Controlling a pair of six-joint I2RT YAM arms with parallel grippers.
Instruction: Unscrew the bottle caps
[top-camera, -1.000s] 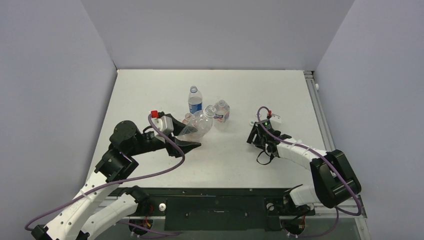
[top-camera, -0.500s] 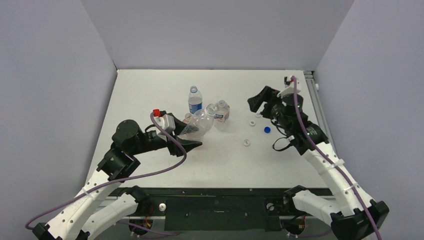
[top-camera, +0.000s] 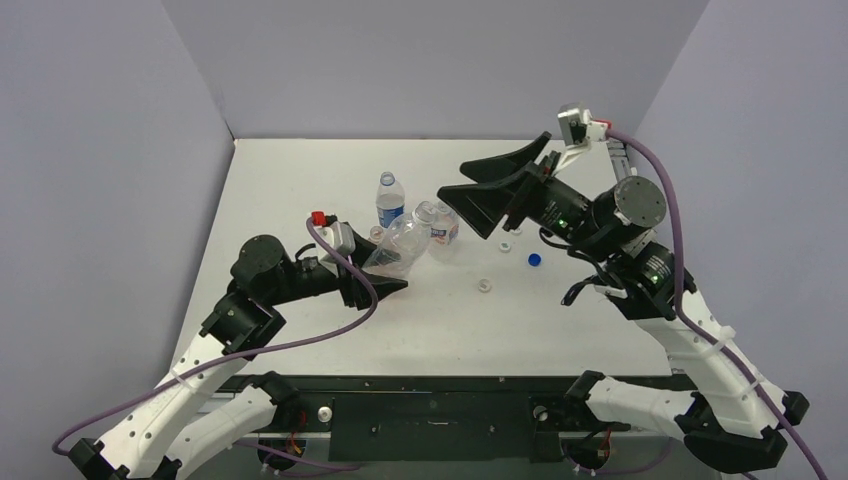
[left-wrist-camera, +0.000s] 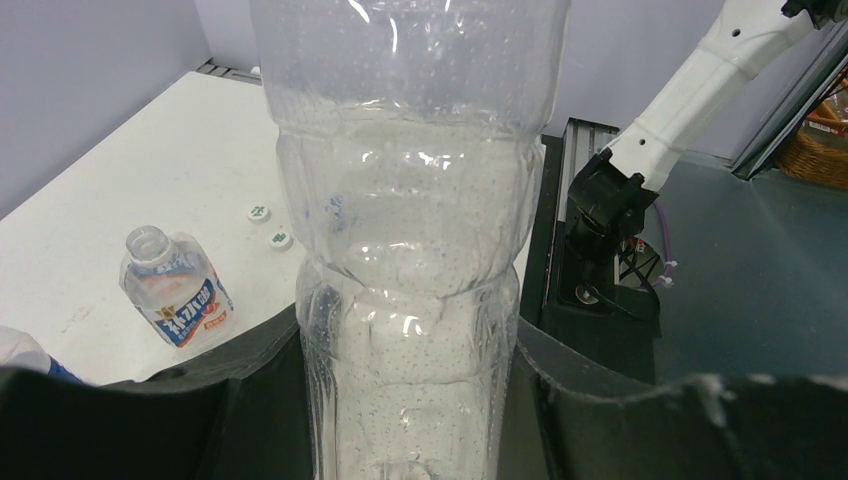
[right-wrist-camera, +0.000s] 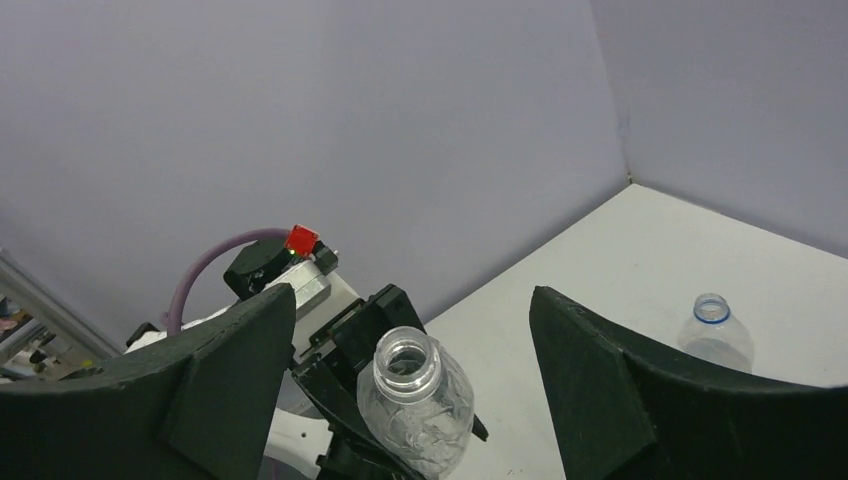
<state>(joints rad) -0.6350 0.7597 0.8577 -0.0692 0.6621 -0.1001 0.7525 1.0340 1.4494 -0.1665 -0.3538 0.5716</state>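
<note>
The right hand (top-camera: 452, 182) has been lifted off the desk (top-camera: 300, 170) and is now spread wide, with nothing held. The plain bottle (top-camera: 400, 248) is pinched by the left hand (top-camera: 385, 285), its top already open. The bottle caps (top-camera: 534, 260) are left loose toward the desk's right edge, so little work seems left

Left wrist: clear bottle (left-wrist-camera: 400, 250) cut off at top and bottom; neck unseen. Short bottle (left-wrist-camera: 175, 290) label too small to read. Top view: white cap (top-camera: 484, 285) too small for detail. Right wrist: right fingers (right-wrist-camera: 620, 390) run off the lower edge.
</note>
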